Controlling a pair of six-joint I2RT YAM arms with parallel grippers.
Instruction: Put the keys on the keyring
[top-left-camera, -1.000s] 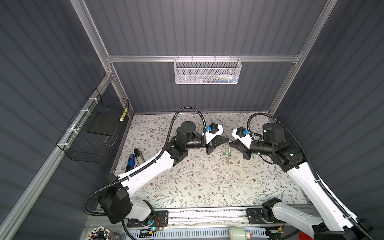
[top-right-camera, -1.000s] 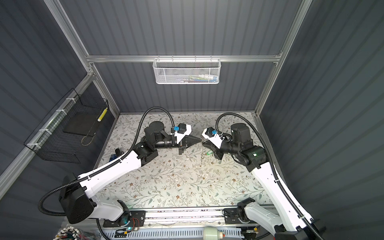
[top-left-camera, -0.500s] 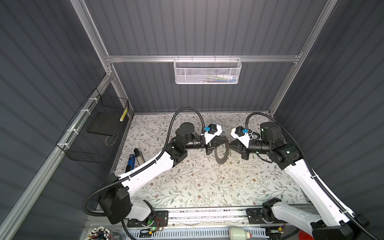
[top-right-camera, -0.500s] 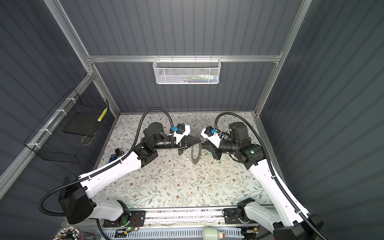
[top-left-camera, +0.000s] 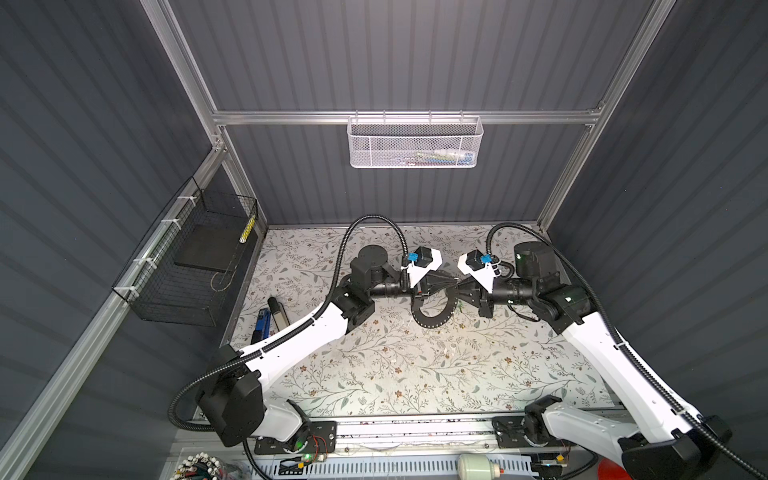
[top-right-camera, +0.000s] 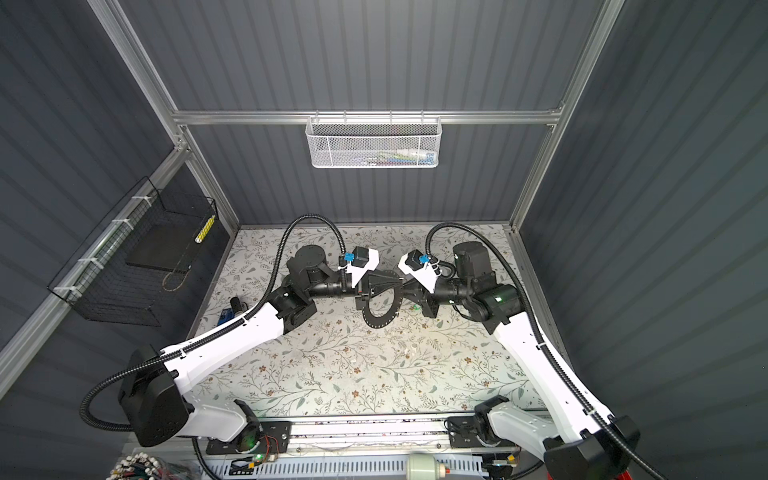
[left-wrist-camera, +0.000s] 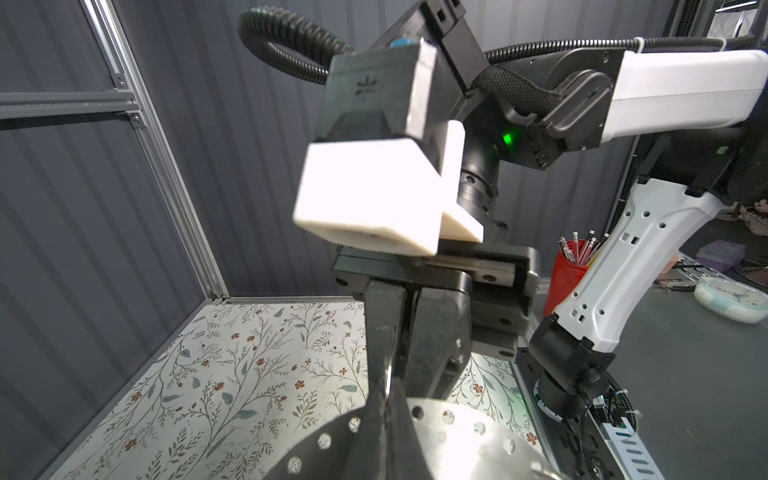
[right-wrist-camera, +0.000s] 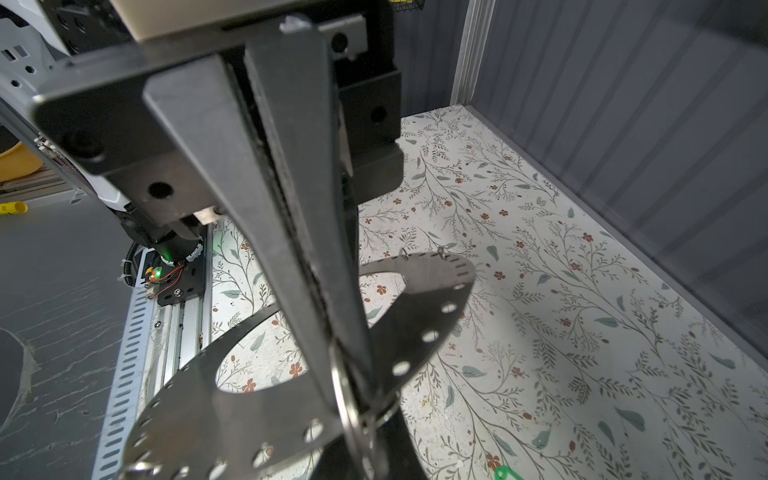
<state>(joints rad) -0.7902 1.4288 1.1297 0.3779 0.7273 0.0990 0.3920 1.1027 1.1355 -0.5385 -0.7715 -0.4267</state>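
Near table (top-left-camera: 395, 374): nothing of the task here. Keyring (top-left-camera: 432, 323) hangs mid-air, centre-far. Green key tag (top-left-camera: 460, 306) lies loose on the table just right of it; black-headed key not seen.

Farther: left gripper (top-left-camera: 449, 284) is pressed shut on a small wire loop at the keyring's rim. Right gripper (top-left-camera: 464, 287), tip to tip with it, pinches the same loop (right-wrist-camera: 347, 399).

Judgement: both clamp one wire loop, so the left should only brace. The right should work the loop gently, without twisting.
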